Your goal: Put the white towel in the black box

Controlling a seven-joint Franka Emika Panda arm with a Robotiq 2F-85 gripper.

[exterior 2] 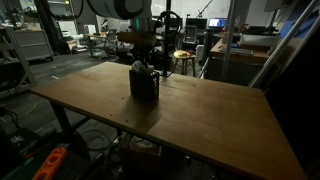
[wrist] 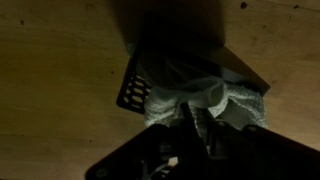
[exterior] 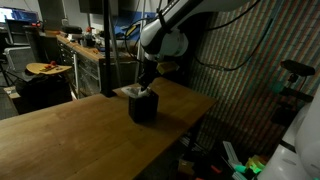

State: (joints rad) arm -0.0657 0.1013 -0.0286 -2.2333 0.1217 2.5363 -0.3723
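— What does the arm [exterior: 178, 22] look like?
— White, rounded shells at the top centre of an exterior view, with a dark band around the fat joint.
— And the pincer [exterior: 146, 82]?
— Black, below the white wrist. In the wrist view its dark housing fills the bottom edge, and shadow swallows the details.

Count of items. 1 black box [exterior: 143, 108] stands at the centre of the frame in both exterior views. 1 wooden worktop [exterior 2: 215, 120] carries it and fills the lower half of each of the 2 exterior views. 1 white towel [wrist: 215, 100] shows at the lower centre of the wrist view. 1 robot arm [exterior: 165, 40] enters from the upper centre and ends in 1 hand [exterior: 146, 78]. 1 stool [exterior 2: 185, 57] stands beyond the worktop, at the upper centre.
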